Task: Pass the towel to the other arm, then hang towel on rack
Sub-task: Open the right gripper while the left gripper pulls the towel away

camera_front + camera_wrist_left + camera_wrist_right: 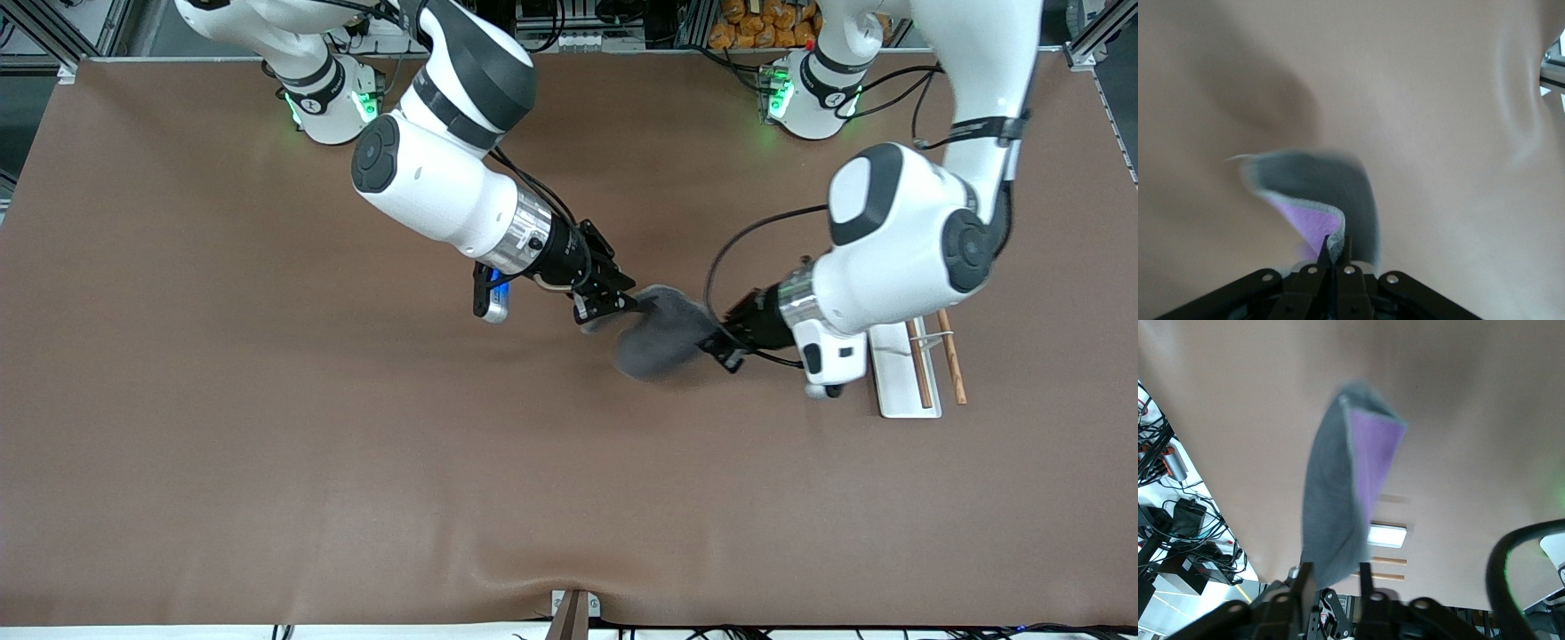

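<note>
The towel (662, 333) hung in the air above the brown table (267, 444), stretched between the two grippers near the middle of the tabletop, toward the left arm's end. In the front view it showed as a dark grey, softly folded cloth.

The left gripper (722, 345) was clamped on one end of the towel. In the left wrist view its fingers (1327, 252) stood pressed together with the cloth's edge pinched between them, and the towel (1318, 193) curled away from them, grey on one face and lilac-purple on the other.

The right gripper (613, 307) was at the towel's other end, over the table. In the right wrist view its fingers (1365, 577) stood somewhat apart on either side of the cloth (a gap showed beside the fabric, so the grip looked loose rather than tight), and the towel (1335, 513) rose from between them with its purple face turned inward along the fold.

The rack (907, 369) stood on the table toward the left arm's end, just beside the left arm's wrist: a white base with two thin brown rods (949, 356) running side by side. The same rack (1386, 535) showed far off in the right wrist view. Nothing hung on it.
</note>
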`<action>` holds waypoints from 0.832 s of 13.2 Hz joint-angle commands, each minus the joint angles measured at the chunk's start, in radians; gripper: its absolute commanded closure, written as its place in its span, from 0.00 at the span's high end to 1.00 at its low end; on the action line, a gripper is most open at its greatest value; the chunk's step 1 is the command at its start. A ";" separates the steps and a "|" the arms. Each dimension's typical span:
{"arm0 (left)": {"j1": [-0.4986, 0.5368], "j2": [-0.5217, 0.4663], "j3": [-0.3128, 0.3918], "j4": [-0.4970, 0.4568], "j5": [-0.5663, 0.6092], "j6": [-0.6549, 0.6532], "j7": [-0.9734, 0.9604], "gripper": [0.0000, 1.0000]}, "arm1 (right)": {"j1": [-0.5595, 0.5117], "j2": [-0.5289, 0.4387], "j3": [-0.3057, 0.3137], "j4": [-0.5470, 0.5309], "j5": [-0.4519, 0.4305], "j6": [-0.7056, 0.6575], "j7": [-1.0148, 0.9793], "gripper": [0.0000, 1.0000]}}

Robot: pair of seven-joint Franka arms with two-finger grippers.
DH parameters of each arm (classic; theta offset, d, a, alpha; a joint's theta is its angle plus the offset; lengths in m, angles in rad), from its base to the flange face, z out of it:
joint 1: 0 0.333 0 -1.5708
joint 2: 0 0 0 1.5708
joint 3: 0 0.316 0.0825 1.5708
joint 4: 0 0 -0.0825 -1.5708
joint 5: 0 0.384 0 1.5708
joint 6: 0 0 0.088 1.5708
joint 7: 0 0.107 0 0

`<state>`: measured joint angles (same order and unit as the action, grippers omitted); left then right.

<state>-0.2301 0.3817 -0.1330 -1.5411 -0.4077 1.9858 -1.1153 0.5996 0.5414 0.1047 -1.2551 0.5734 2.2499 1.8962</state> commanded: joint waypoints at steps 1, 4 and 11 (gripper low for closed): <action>0.069 -0.021 0.000 -0.007 0.058 -0.094 0.188 0.00 | -0.004 -0.006 -0.003 0.014 -0.003 -0.045 -0.003 1.00; 0.135 -0.017 0.000 -0.014 0.189 -0.171 0.378 0.00 | -0.018 -0.030 -0.005 0.014 -0.084 -0.194 -0.038 1.00; 0.357 -0.020 -0.002 -0.109 0.352 -0.205 0.820 0.00 | -0.173 -0.119 -0.007 0.019 -0.089 -0.648 -0.092 1.00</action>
<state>0.0639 0.3843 -0.1237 -1.6279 -0.0861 1.7948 -0.4064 0.4615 0.4562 0.0883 -1.2274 0.4977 1.6539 1.8475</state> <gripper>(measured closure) 0.974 0.000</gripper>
